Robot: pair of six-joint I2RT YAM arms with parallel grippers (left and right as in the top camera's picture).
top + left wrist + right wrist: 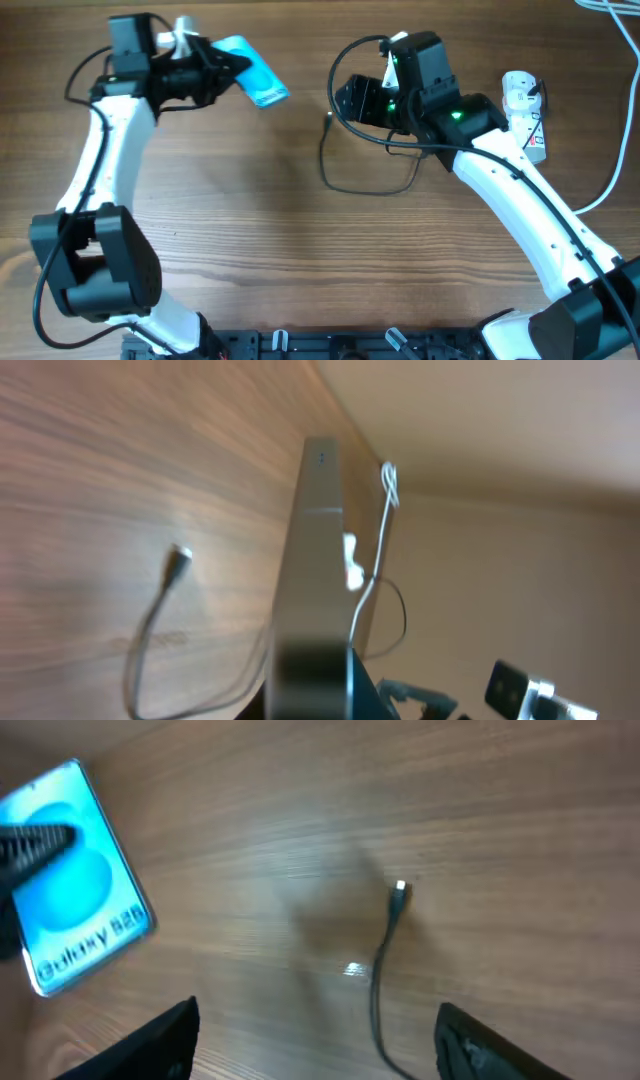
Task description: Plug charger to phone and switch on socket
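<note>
While the flat phone is gripped, the thin charger loops.

The table was smooth, faintly glossy wood; the phone screen shone glassy; the charger was matt black, metal-tipped

Even soft light; wrist views blurred, the phone's lettering still readable.

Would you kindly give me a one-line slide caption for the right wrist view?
Open right gripper poised over the charger connector on the wooden table, phone held at far left.
</note>
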